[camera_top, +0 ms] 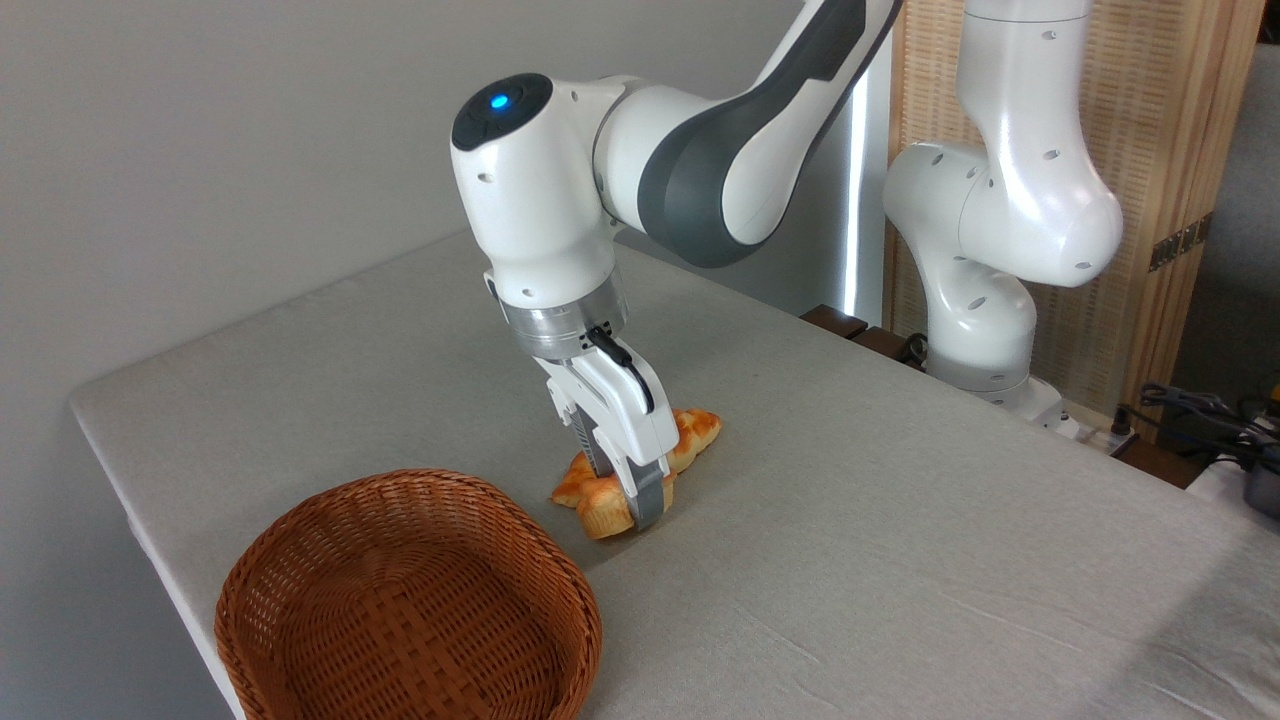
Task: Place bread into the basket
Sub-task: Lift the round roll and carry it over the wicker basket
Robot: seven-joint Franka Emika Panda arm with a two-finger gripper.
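- Now your gripper (628, 500) pinches the bread (603, 510), low by the table (900, 520).
- Lift straight up, clearing the braided loaf (697, 427), then carry it left over the basket (400, 600).

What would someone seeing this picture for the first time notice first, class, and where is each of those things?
The big white robot arm fills the top middle, reaching down to the grey table. Its gripper is down at the bread at the table's centre, with a flatter braided loaf right behind. At the lower left sits the empty reddish-brown wicker basket, near the table's edge.
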